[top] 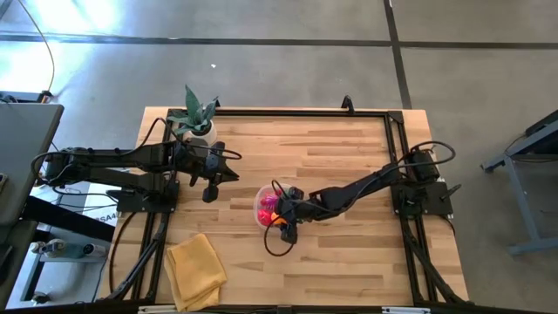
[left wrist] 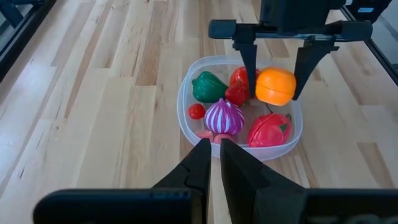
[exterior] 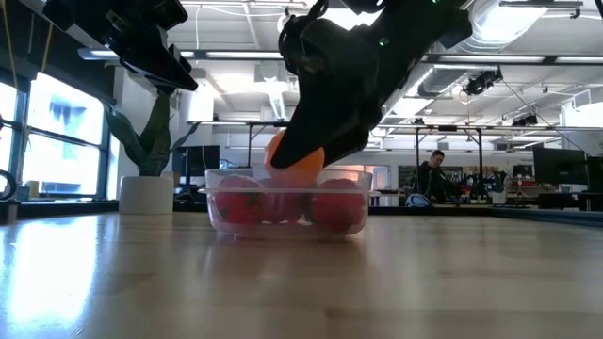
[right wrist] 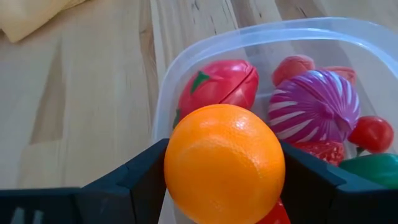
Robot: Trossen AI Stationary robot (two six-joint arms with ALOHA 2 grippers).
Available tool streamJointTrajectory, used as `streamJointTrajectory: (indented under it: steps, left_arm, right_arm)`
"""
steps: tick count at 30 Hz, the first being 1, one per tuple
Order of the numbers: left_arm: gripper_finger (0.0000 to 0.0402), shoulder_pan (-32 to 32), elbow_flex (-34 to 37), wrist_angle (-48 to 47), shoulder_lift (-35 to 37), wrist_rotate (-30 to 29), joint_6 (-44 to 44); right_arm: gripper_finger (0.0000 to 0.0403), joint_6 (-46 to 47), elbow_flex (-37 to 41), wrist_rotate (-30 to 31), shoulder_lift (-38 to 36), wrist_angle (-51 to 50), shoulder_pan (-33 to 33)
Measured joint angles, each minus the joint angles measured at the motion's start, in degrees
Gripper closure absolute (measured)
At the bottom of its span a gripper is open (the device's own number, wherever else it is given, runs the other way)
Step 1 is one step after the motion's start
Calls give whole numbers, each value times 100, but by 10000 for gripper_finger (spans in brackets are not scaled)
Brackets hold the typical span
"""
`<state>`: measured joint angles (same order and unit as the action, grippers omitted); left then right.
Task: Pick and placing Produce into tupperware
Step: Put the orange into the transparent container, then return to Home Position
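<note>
Pale wood planks make the table (top: 349,157), with an open workshop behind it in the low view.

At the right gripper (left wrist: 275,84) the two fingers clamp an orange (right wrist: 224,163) from either side — held across its middle, with the ball bulging past the fingers. It hangs just above the tub (left wrist: 186,118), over the rim side nearest that arm, not yet resting on the pieces below.

Inside the tub lie the other produce: a red tomato-like piece (left wrist: 268,129), a striped purple onion (left wrist: 225,116), a green pepper (left wrist: 208,87), a small red ball (left wrist: 197,111) and another red piece (left wrist: 238,87) partly behind the finger. They nearly cover the floor of the tub.

The left gripper (left wrist: 214,155) hovers well back from the tub with its fingers pressed together, holding nothing, near a potted plant (top: 193,118). A yellow cloth (top: 195,269) lies apart at the near table edge.

The orange looks like a light, hollow, hard plastic toy — smooth and round, so likely to slip or roll if pinched off-centre; the grip across its widest part seems the safe one. Dropped from here it may bounce off the crowded pieces, and the thin clear tub would probably slide if nudged.
</note>
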<state>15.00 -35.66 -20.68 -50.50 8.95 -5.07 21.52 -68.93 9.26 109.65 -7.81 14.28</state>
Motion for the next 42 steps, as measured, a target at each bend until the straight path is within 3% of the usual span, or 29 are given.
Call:
streamJointTrajectory:
  steps: [27, 31, 35, 42]
  left_arm:
    - [376, -2, 0, -1, -1, 1, -1]
    - [376, 0, 0, -1, 0, 0, -2]
    - [376, 0, 0, -1, 0, 1, 0]
    - [376, -1, 0, -1, 0, 0, -2]
  right_arm:
    - [106, -212, 0, 23, -107, 212, 2]
    - [108, -242, -153, 192, -495, -28, 9]
    - [123, -302, -347, 815, -1211, -790, 102]
    - [195, -177, -380, 1355, -2766, -2205, 319]
